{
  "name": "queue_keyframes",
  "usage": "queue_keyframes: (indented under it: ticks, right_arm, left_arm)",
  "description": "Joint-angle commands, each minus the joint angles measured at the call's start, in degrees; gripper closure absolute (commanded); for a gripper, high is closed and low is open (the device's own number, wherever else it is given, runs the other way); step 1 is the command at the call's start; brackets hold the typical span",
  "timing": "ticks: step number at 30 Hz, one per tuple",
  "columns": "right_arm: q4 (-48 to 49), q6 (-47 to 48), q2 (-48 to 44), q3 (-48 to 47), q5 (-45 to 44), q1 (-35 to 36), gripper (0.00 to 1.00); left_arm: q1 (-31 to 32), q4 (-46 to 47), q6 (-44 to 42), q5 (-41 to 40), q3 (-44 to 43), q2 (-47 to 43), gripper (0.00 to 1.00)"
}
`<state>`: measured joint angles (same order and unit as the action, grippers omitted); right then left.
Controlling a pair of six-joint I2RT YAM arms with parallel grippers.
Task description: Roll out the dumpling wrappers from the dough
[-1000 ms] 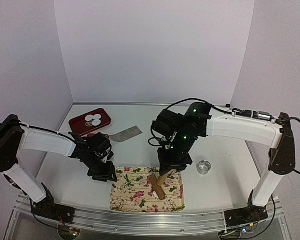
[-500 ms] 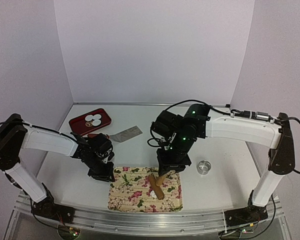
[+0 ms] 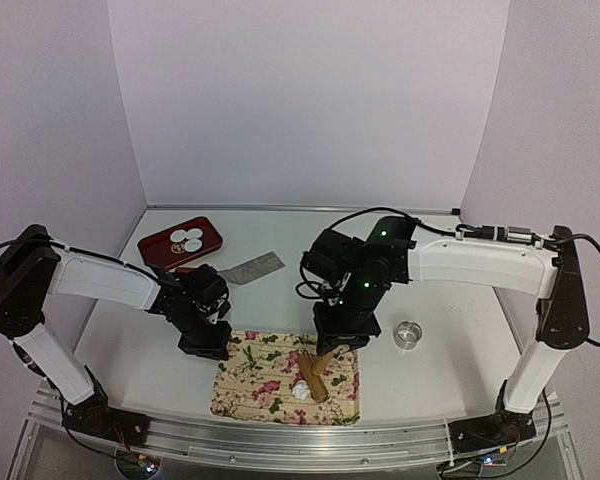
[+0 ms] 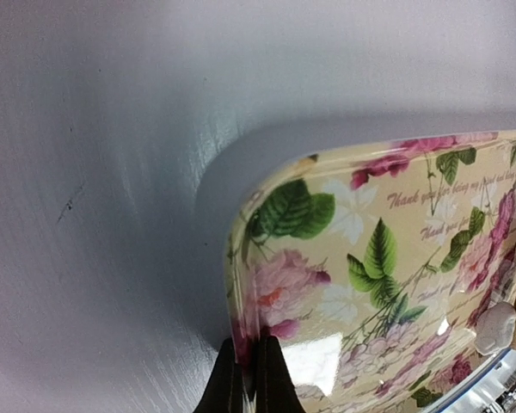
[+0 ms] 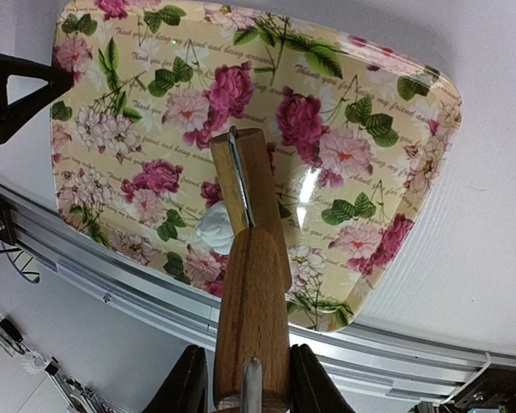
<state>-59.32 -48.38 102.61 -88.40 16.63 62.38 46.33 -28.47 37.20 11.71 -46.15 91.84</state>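
Left hand (image 4: pixel 251 372) pinches floral board (image 4: pixel 327 215) rim; right hand (image 5: pixel 242 379) clamps rolling pin (image 5: pixel 251 284) beside dough (image 5: pixel 215 231) (unflattened lump). Advise: hold board steady, press pin squarely over lump.

Noted: the left arm (image 3: pixel 100 283) and the right arm (image 3: pixel 470 262) have white tubular shells with black joint housings. Green indicator lights (image 3: pixel 384 235) glow on the right arm, and thin black cables (image 3: pixel 378 208) loop above it. The left gripper (image 4: pixel 250 374) and right gripper (image 5: pixel 251 383) have dark fingers.
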Motion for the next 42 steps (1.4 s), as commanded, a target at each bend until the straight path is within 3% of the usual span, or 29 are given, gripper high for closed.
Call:
queue_keyframes:
  ticks: [1,9,19,42]
  right_arm:
    - [4.48,-0.89,-7.93,3.13,0.73,-1.20,1.00]
    - [21.87,-1.91,-17.92,14.13,13.06,-6.95,1.00]
    - [33.85,-5.13,-19.49,25.40,19.56,-9.20,1.00]
    - [34.89,-6.25,-18.48,32.40,18.66,-10.88,1.00]
  left_arm:
    - [-0.16,-1.08,-4.09,-5.69,-2.08,1.71,1.00]
    - [-0.19,-1.63,-8.96,-7.22,-4.69,5.33,1.00]
    - [-0.18,-1.48,-9.38,-7.45,-5.83,7.18,1.00]
    - [-0.26,-2.69,-9.16,-8.81,-7.87,9.14,1.00]
